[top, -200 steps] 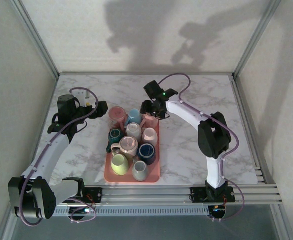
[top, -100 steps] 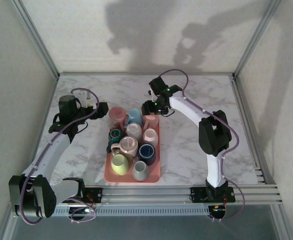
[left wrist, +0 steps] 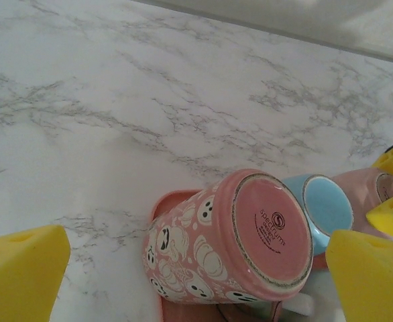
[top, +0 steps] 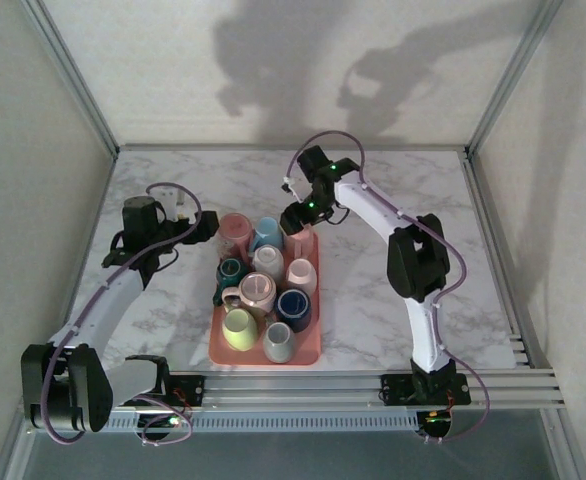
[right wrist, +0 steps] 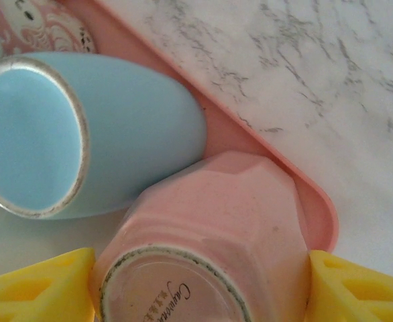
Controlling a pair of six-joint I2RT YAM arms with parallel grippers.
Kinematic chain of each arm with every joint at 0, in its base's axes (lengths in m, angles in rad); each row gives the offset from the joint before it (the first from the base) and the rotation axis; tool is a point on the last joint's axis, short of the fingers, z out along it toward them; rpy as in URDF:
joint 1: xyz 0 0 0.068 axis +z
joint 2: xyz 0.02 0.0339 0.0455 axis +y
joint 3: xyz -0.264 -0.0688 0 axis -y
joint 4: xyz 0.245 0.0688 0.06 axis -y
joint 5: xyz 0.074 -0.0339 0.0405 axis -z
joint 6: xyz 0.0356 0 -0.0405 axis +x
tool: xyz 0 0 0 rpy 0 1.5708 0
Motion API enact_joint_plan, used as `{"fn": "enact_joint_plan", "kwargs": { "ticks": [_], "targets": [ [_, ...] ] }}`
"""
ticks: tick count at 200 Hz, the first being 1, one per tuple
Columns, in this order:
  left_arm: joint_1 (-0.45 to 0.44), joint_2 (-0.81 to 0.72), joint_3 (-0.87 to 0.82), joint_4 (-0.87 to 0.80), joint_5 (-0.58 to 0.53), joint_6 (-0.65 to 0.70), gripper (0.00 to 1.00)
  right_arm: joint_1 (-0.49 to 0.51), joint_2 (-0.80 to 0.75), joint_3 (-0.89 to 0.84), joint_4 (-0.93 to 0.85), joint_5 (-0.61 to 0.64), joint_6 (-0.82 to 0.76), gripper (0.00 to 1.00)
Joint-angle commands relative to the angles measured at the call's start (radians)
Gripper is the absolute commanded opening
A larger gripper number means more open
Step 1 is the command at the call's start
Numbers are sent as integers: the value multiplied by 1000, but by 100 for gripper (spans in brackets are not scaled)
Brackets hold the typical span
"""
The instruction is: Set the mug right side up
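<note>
- Step in hand: lining up on the inverted mug. The right claw (right wrist: 200, 288) is open around the pale pink faceted ceramic mug (right wrist: 216, 215), with one yellow pad beside each flank.
- Location: the mug stands base-up in the far right corner of the pink plastic tray (top: 216, 352), just beside a light blue ceramic mug (right wrist: 116, 127).
- Next move, by judgement: grip the mug, lift clear of the neighbouring mugs, rotate the wrist half a turn, and set the mug down rim-up. The crowded tray leaves little margin.
- The left claw (left wrist: 196, 272) hangs spread wide about a pink ceramic mug printed with white faces (left wrist: 210, 241), touching nothing.
- Surface: a white marble-patterned counter (top: 363, 300), smooth and level.
- Room: pale textured walls (top: 273, 60) and aluminium frame posts (top: 73, 75) enclose the cell.
</note>
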Motion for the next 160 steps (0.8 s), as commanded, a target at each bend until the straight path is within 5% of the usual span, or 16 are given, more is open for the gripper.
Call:
{"fn": "enact_joint_plan", "kwargs": {
  "ticks": [1,46,62,113,160],
  "targets": [
    [-13,2,-7,23,-19,-6,97,-3,53,75,-37,-55,-157,74],
    [-16,-2,-4,-3,-53,1,97,-3,95,170,-88,-52,-162,84],
    [-17,-4,-4,2,-51,-5,98,-3,40,129,-34,-80,-86,98],
    [-22,14,-9,24,-44,-18,98,5,-224,-183,198,-27,247,98],
    [-35,26,-20,42,-46,-26,98,63,-386,-415,266,258,709,98]
  ]
}}
